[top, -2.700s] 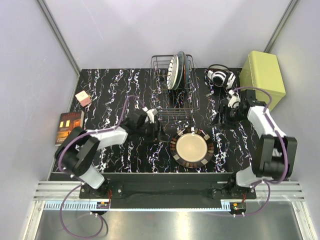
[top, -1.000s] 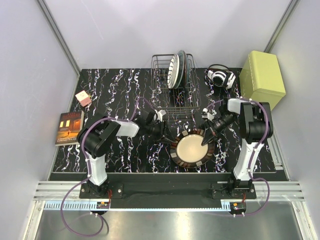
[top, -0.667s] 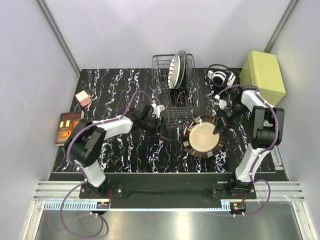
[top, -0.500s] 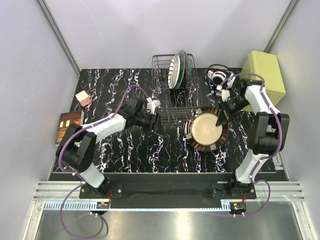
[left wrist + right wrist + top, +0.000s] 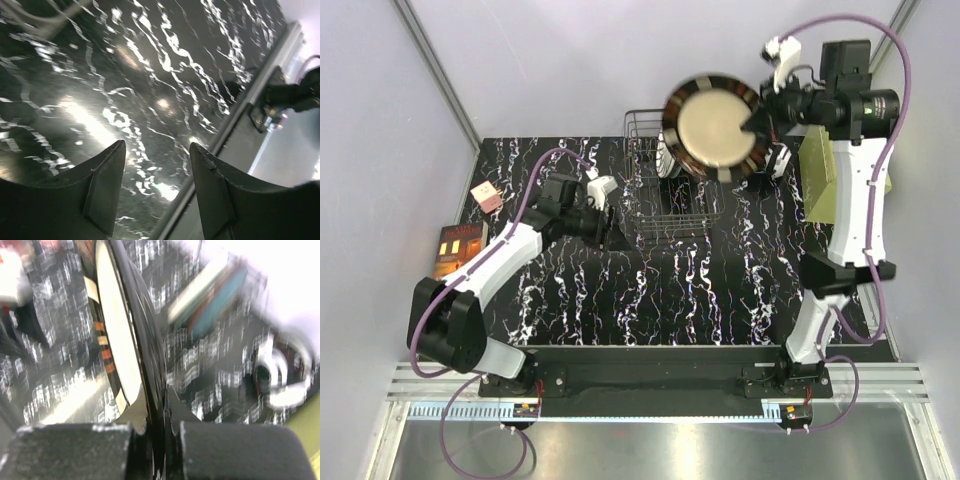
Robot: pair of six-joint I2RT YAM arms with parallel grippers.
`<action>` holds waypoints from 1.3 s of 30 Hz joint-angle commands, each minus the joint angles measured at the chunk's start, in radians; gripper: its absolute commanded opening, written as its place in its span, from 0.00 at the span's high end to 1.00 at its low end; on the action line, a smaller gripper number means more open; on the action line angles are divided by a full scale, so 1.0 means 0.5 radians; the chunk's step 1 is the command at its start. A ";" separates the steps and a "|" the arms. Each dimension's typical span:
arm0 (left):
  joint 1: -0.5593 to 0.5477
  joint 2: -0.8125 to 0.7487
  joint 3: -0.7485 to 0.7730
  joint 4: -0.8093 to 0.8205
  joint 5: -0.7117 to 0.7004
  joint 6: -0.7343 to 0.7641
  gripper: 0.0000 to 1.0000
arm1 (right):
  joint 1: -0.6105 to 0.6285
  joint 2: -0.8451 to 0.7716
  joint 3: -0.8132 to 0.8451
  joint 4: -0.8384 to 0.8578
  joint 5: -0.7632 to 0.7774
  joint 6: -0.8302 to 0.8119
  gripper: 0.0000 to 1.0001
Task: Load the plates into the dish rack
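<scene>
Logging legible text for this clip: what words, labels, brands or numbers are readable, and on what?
None readable.
Cover print on the book: too small to read.
The pink box: no legible marking.
The cream plate in the right tool: stripes only, no text.

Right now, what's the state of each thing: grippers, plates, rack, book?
Cream plate: on edge, held in the air.
Right gripper: shut on that plate's rim.
Left gripper: open, empty.
Rack: on its base, near slots free.
Racked plates: standing on edge at the far end, partly hidden.
Book: closed, lying flat.
</scene>
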 commanded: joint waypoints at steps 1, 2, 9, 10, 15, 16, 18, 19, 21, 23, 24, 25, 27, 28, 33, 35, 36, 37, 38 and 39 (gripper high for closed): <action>0.019 -0.158 0.079 -0.042 -0.212 0.125 0.42 | 0.177 0.302 0.598 0.032 0.130 0.732 1.00; 0.025 -0.198 0.073 -0.039 -0.300 0.119 0.42 | 0.226 0.287 0.507 0.358 0.256 0.819 1.00; 0.071 -0.333 -0.001 -0.042 -0.571 0.128 0.43 | 0.717 0.033 -0.328 1.612 1.821 1.133 1.00; 0.084 -0.342 -0.001 -0.042 -0.577 0.125 0.43 | 0.803 0.063 -0.350 1.677 1.929 1.130 1.00; 0.139 -0.355 -0.041 -0.014 -0.565 0.095 0.43 | 0.947 0.256 -0.191 1.843 2.312 1.243 1.00; 0.142 -0.358 -0.044 0.001 -0.556 0.091 0.43 | 0.987 0.345 -0.106 1.856 2.386 1.222 1.00; 0.142 -0.370 -0.068 0.014 -0.547 0.082 0.43 | 1.104 0.422 -0.062 1.990 2.646 1.045 1.00; 0.142 -0.376 -0.080 0.026 -0.537 0.073 0.43 | 1.141 0.492 -0.047 2.060 2.730 0.980 1.00; 0.142 -0.413 -0.129 0.050 -0.528 0.055 0.43 | 1.248 0.569 -0.022 2.281 2.999 0.741 1.00; 0.142 -0.462 -0.191 0.078 -0.525 0.018 0.44 | 1.306 0.698 0.058 2.432 3.165 0.639 1.00; 0.142 -0.480 -0.212 0.108 -0.522 0.012 0.43 | 1.343 0.783 0.100 2.432 3.197 0.572 1.00; 0.142 -0.520 -0.234 0.127 -0.528 0.006 0.43 | 1.359 0.812 0.143 2.435 3.209 0.553 1.00; 0.145 -0.554 -0.283 0.173 -0.549 -0.001 0.43 | 1.380 0.858 0.135 2.429 3.224 0.531 1.00; 0.151 -0.576 -0.292 0.179 -0.583 -0.001 0.43 | 1.383 0.864 0.122 2.426 3.221 0.528 1.00; 0.164 -0.637 -0.304 0.182 -0.629 0.015 0.43 | 1.380 0.904 0.077 2.371 3.240 0.583 1.00; 0.164 -0.662 -0.320 0.195 -0.614 0.015 0.43 | 1.383 0.910 0.067 2.359 3.249 0.620 1.00; 0.164 -0.671 -0.329 0.207 -0.611 0.012 0.43 | 1.383 0.922 0.070 2.353 3.279 0.632 1.00; 0.164 -0.683 -0.347 0.213 -0.611 0.009 0.43 | 1.383 0.928 0.070 2.331 3.286 0.648 1.00; 0.164 -0.689 -0.357 0.222 -0.611 0.009 0.43 | 1.383 0.931 0.070 2.322 3.292 0.675 1.00; 0.164 -0.695 -0.366 0.231 -0.614 0.006 0.43 | 1.383 0.947 0.067 2.307 3.301 0.691 1.00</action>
